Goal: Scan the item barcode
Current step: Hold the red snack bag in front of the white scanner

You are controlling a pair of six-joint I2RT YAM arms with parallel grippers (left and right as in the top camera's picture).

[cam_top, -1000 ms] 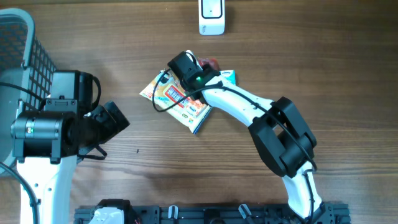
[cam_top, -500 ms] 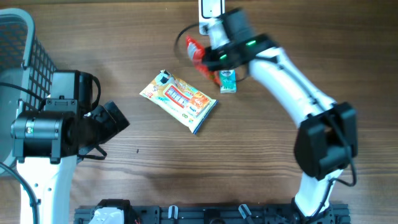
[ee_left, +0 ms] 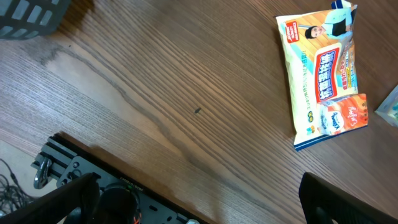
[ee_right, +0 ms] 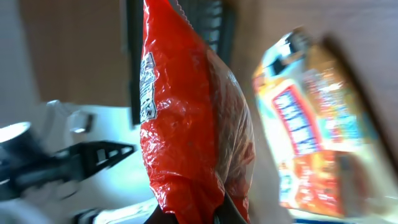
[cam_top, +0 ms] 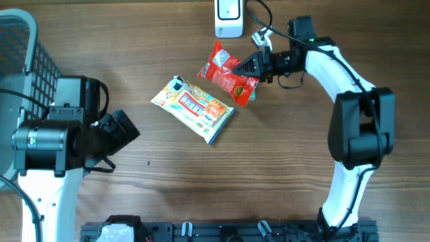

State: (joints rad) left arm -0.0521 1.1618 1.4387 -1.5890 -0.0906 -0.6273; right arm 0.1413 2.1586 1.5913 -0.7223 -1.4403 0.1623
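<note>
My right gripper (cam_top: 259, 67) is shut on one end of a red snack bag (cam_top: 227, 74), holding it above the table just below the white barcode scanner (cam_top: 228, 19) at the far edge. In the right wrist view the red bag (ee_right: 186, 124) hangs crinkled and fills the middle, pinched at the bottom in my right gripper (ee_right: 193, 219). No barcode on it shows clearly. My left gripper (cam_top: 115, 136) rests open over bare wood at the left; in its wrist view my left gripper (ee_left: 199, 208) holds nothing.
A yellow-orange packet (cam_top: 195, 109) lies flat mid-table, also seen as the packet (ee_left: 323, 74) in the left wrist view and the packet (ee_right: 311, 143) in the right. A grey plastic basket (cam_top: 27, 47) stands at the far left. A black rail (cam_top: 228, 232) runs along the near edge.
My right arm lifted the red bag off the table beside the packet, swung it up toward the scanner, and now holds it out sideways below the scanner. The left arm has not moved.
</note>
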